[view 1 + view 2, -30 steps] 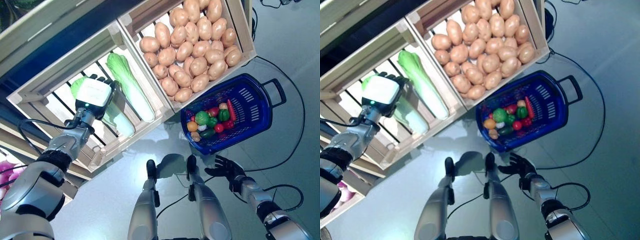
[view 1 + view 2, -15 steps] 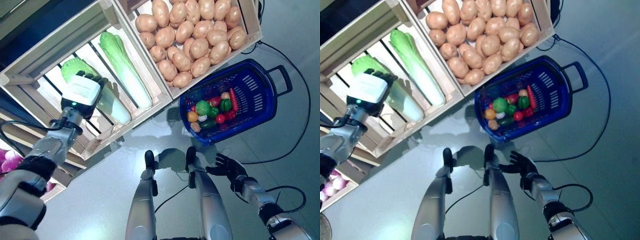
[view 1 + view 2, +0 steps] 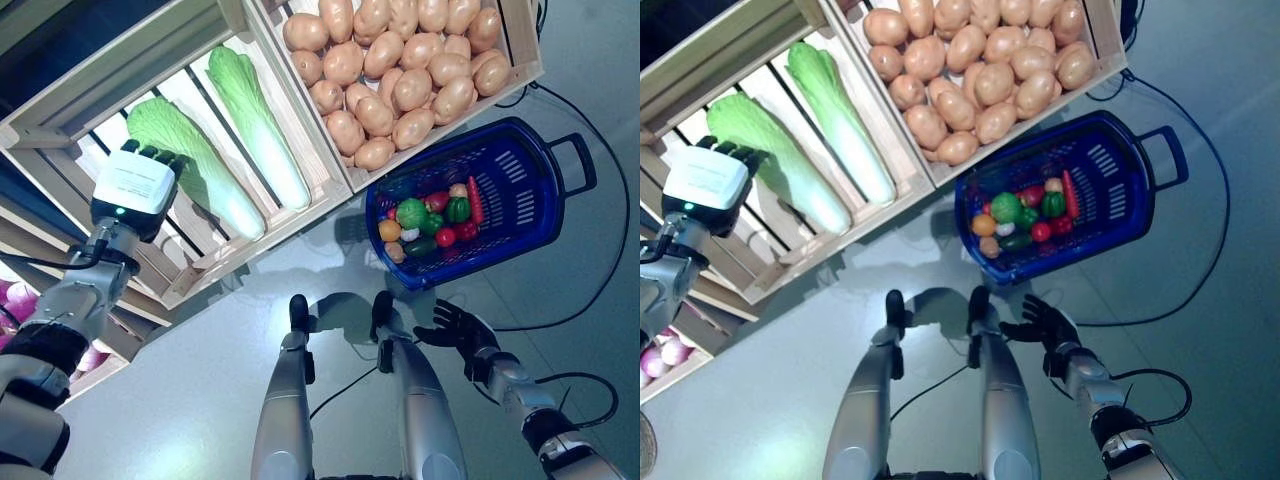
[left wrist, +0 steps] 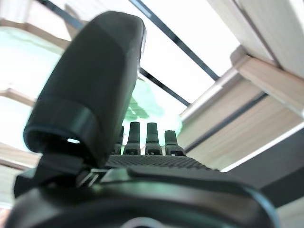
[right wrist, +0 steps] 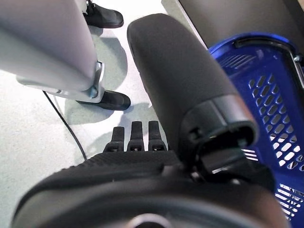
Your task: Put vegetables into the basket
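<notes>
Over at nine o'clock the left hand (image 3: 133, 183) hovers at the edge of the slatted wooden crate (image 3: 62, 118), its fingers straight and holding nothing, their tips just beside the leafy end of the nearer cabbage (image 3: 190, 160). That long napa cabbage lies diagonally on the slats, a little apart from a second cabbage (image 3: 262, 128) toward eleven o'clock. I judge it fairly light but bulky, its green leaves soft and easily torn, its pale stalk end firmer and smooth; the firm middle or white base looks the safer place to take hold, with the fingers wrapped well round it. At one o'clock a crate of potatoes (image 3: 400, 70) sits full, and below it, at three o'clock, the blue basket (image 3: 530, 210) on the floor already holds small mixed vegetables (image 3: 430, 220). The right hand (image 3: 456, 329) hangs low at five o'clock, relaxed and empty. Whether the left fingertips actually meet the leaves is probably not decidable, since the wrist view is largely blocked by the thumb.
</notes>
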`<state>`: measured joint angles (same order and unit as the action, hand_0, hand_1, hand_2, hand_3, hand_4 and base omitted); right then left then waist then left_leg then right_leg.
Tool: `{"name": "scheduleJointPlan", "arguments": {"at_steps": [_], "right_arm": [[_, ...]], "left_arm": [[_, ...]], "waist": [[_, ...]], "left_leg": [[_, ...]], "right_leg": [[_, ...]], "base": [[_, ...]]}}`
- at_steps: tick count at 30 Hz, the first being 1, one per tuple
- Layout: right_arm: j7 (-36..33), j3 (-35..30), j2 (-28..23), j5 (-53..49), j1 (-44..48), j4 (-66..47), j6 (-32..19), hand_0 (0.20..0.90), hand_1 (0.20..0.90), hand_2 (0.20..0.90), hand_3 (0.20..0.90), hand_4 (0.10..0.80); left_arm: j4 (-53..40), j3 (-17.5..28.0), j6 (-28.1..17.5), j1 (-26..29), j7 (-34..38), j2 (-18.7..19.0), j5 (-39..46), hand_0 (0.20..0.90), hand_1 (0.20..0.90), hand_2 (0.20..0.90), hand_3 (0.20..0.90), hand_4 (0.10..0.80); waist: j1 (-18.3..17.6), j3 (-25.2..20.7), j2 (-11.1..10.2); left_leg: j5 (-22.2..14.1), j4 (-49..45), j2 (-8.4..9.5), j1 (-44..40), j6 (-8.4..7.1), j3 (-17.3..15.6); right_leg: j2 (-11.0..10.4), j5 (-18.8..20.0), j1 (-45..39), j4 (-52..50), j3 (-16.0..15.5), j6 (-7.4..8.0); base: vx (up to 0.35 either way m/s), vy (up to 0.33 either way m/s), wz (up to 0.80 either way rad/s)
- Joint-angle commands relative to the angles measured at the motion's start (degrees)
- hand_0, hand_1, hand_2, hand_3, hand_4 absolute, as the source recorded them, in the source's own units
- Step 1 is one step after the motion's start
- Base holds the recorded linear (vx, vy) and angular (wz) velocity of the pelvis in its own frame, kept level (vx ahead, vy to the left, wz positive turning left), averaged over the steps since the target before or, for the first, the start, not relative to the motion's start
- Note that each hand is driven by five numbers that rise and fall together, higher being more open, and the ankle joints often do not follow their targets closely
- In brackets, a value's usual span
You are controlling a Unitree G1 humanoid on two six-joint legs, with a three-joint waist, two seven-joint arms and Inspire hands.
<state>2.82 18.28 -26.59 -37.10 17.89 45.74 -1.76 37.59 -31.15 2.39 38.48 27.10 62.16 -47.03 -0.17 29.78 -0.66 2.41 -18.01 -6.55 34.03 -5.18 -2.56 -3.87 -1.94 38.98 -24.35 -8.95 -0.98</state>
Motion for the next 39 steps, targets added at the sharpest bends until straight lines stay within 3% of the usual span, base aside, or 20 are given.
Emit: {"name": "scheduleJointPlan", "arguments": {"at_steps": [1,10,21,28,39], "right_arm": [[-1.8,-0.8,-2.5,-3.9,-3.6,-4.4,-3.4,0.9,0.9,0.9,0.9,0.8],[-2.8,-0.2,-1.9,-3.5,-4.7,-8.1,-3.2,0.9,0.9,0.9,0.9,0.8],[-4.2,0.3,-2.1,-3.4,-5.1,-11.1,-3.0,0.9,0.9,0.9,0.9,0.8],[-4.8,-0.1,-2.9,-4.3,-5.0,-12.3,-3.2,0.9,0.9,0.9,0.9,0.8],[-5.5,-0.5,-2.3,-4.7,-5.3,-12.6,-4.2,0.9,0.9,0.9,0.9,0.8]], "left_arm": [[1.1,4.9,3.5,5.4,6.5,4.4,-1.7,0.9,0.9,0.9,0.9,0.8],[5.8,4.6,3.3,8.7,14.3,3.5,-2.1,0.9,0.9,0.9,0.9,0.8],[6.0,3.5,2.3,11.8,16.5,2.8,-2.8,0.9,0.9,0.9,0.9,0.8],[6.0,-0.1,1.9,16.3,15.7,2.5,-3.0,0.9,0.9,0.9,0.9,0.8],[4.4,-1.3,-2.1,18.8,21.3,1.8,-5.6,0.9,0.9,0.9,0.9,0.8]], "waist": [[-0.6,0.0,-1.4],[-1.3,0.0,-3.3],[-1.7,0.0,-3.6],[-2.1,0.0,-3.7],[-2.7,0.0,-3.3]], "left_leg": [[-1.3,-6.2,0.24,5.6,-0.18,0.3],[-0.9,-6.6,-0.42,8.0,-0.32,0.4],[-0.6,-6.2,-0.33,9.8,-0.04,0.6],[-0.4,-6.2,-0.18,11.1,-0.13,0.8],[-0.5,-5.8,0.04,10.5,-0.2,0.3]], "right_leg": [[0.0,-6.2,-5.3,-2.1,0.3,1.99],[0.0,-5.6,-2.5,-3.1,0.2,2.1],[-0.7,-5.3,0.9,-4.5,0.4,2.39],[-1.1,-5.0,2.7,-5.0,0.6,2.67],[-1.4,-4.3,2.5,-4.2,1.0,2.99]], "base": [[0.0,0.0,0.0],[0.002,0.0,-0.01],[-0.003,0.009,0.0],[-0.002,0.005,0.0],[0.0,0.0,0.0]]}}
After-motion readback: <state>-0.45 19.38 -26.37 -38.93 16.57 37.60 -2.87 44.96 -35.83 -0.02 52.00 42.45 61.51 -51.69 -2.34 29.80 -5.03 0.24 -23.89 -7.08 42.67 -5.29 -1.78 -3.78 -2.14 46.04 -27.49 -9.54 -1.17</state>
